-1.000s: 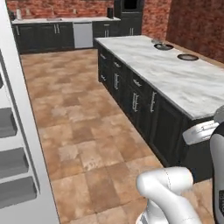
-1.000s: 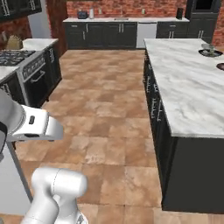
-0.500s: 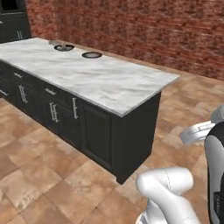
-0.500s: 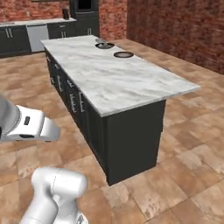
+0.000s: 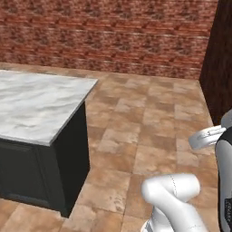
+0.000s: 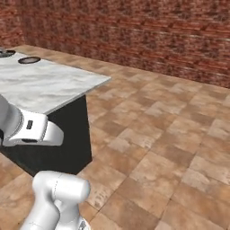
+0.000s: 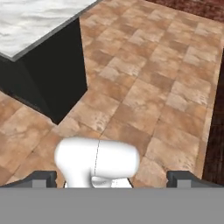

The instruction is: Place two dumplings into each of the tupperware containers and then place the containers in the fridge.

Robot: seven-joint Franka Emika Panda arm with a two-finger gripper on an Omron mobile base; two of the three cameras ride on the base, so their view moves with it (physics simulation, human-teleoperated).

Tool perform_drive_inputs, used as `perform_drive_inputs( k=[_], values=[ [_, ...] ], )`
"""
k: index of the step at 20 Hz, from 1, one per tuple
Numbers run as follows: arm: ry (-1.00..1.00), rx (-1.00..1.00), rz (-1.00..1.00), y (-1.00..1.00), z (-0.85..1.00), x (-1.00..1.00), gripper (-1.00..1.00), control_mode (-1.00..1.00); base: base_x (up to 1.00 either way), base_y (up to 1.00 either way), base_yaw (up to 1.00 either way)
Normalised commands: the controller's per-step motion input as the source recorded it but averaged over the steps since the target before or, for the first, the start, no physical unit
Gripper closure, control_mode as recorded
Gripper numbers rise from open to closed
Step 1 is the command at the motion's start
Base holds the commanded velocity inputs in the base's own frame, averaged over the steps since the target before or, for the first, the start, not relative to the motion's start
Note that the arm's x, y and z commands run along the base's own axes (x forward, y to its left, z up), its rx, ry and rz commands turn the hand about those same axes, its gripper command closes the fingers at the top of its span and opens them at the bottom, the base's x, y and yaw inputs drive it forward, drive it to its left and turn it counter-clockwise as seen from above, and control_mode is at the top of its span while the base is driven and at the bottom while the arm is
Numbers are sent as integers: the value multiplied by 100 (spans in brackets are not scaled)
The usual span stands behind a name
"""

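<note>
Kitchen island (image 6: 49, 85) with a white marble top and black cabinet base, at left. 2 round dark-rimmed plates (image 6: 28, 59) lie at its far end. Brown tiled floor (image 6: 170, 148) runs to a red brick wall (image 6: 134, 31) behind.

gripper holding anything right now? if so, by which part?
Nothing is held. In the hand view the gripper has its jaws wide apart with a white part of the robot's arm and tiled floor beyond them, near the end of the marble-topped island.

Marble countertop (image 5: 36, 104); brick wall (image 5: 113, 36); tiled floor (image 5: 149, 122).
</note>
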Motion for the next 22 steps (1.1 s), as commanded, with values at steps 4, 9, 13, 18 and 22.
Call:
perform_drive_inputs(
  k=[4, 9, 13, 18, 22],
  values=[
    [0, 0, 0, 0, 0, 0, -100, 100, 100, -1, -43],
    [0, 0, 0, 0, 0, 0, -100, 100, 100, -27, -36],
    [0, 0, 0, 0, 0, 0, -100, 100, 100, -36, -26],
    [0, 0, 0, 0, 0, 0, -100, 100, 100, -22, -11],
    [0, 0, 0, 0, 0, 0, -100, 100, 100, -42, -6]
  ],
)
